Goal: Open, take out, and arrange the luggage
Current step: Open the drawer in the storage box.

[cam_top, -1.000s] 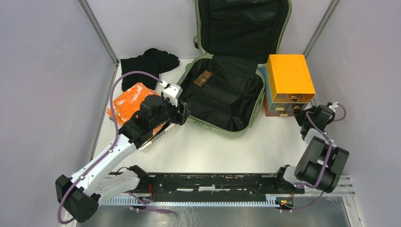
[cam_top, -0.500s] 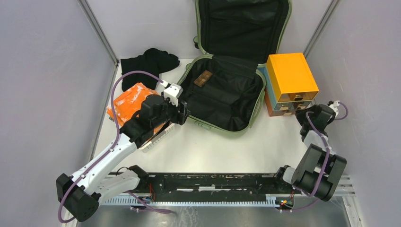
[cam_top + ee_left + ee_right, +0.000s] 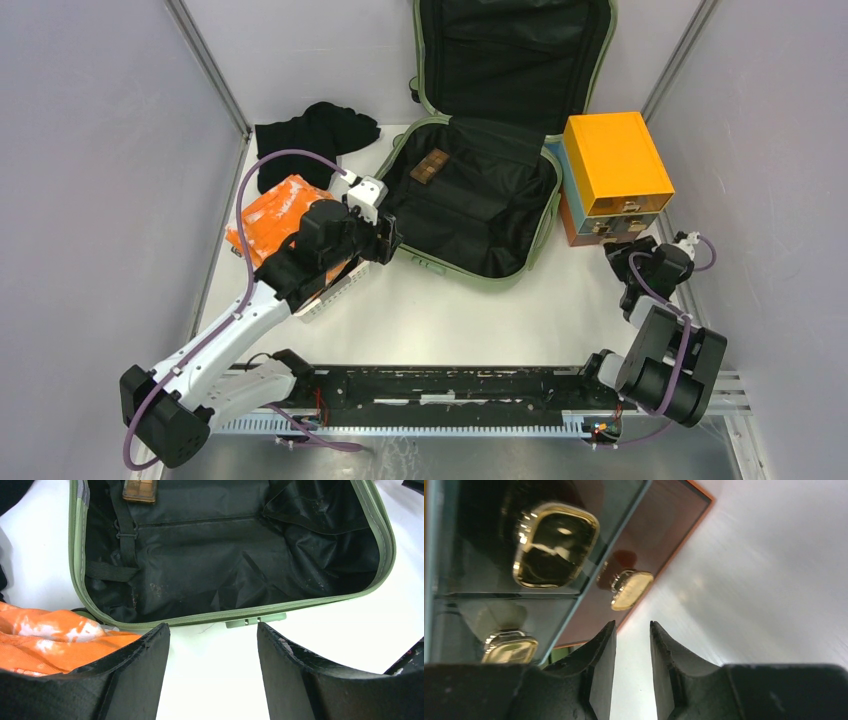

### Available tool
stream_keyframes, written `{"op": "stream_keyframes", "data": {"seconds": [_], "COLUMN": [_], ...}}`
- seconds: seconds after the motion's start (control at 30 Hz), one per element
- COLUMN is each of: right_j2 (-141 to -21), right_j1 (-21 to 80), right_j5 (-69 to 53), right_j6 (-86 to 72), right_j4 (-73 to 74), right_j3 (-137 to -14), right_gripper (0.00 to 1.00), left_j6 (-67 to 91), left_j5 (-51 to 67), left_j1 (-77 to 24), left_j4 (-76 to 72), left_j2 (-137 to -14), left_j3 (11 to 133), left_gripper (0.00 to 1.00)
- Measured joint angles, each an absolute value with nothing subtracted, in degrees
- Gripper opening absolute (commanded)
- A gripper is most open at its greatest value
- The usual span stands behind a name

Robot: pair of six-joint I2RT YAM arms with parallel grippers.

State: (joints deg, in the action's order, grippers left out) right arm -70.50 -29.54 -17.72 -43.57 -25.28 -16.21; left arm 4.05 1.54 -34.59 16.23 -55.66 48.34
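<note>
The sage-green luggage (image 3: pixel 470 262) lies open at the table's middle back, its lid propped against the rear wall, black lining showing (image 3: pixel 225 570). A small brown box (image 3: pixel 430 165) rests inside near the far left corner (image 3: pixel 140 490). My left gripper (image 3: pixel 386 240) hovers at the luggage's near left rim, open, with only bare white table between its fingers (image 3: pixel 214 630). My right gripper (image 3: pixel 625 262) sits just in front of the orange and light-blue drawer box (image 3: pixel 610 165), jaws slightly parted and empty (image 3: pixel 633 625). The gold drawer pulls (image 3: pixel 555 545) are close ahead of it.
A white perforated basket (image 3: pixel 335 288) holding an orange-and-white bundle (image 3: pixel 275 212) sits under my left wrist; the bundle (image 3: pixel 50 640) shows left of the fingers. A black cloth (image 3: pixel 315 135) lies at the back left. Grey walls close in on both sides.
My right gripper has drawn back from the drawer box toward the near left, and its jaws have parted. The left arm has stayed still.
</note>
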Motion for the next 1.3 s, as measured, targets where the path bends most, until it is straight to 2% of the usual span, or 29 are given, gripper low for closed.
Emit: {"op": "stream_keyframes", "data": {"seconds": [0.1,0.53,0.87,1.03,1.3], "right_j2": [-71.0,-80.0,-80.4,-80.3,-79.2], "right_j1": [-29.6,-29.6,-29.6,-29.6,-29.6], "right_j5": [-18.7,-19.7,-19.6,-19.4,-18.2], "right_j6": [-44.8,-51.3,-52.5,-53.4,-54.6], "right_j4": [-28.1,-36.3,-36.8,-36.9,-38.8], "right_j3": [-16.2,-16.3,-16.3,-16.3,-16.4], "right_gripper": [0.42,0.41,0.43,0.49,0.44], "left_j6": [4.1,4.1,4.0,4.0,4.0], "left_j5": [1.5,1.5,1.5,1.5,1.5], "left_j1": [-34.6,-34.6,-34.6,-34.6,-34.6], "left_j4": [16.3,16.3,16.4,16.4,16.6], "left_j2": [-55.8,-56.1,-56.8,-56.8,-57.5], "left_j3": [48.3,48.3,48.3,48.3,48.3], "left_gripper": [0.71,0.71,0.71,0.71,0.71]}}
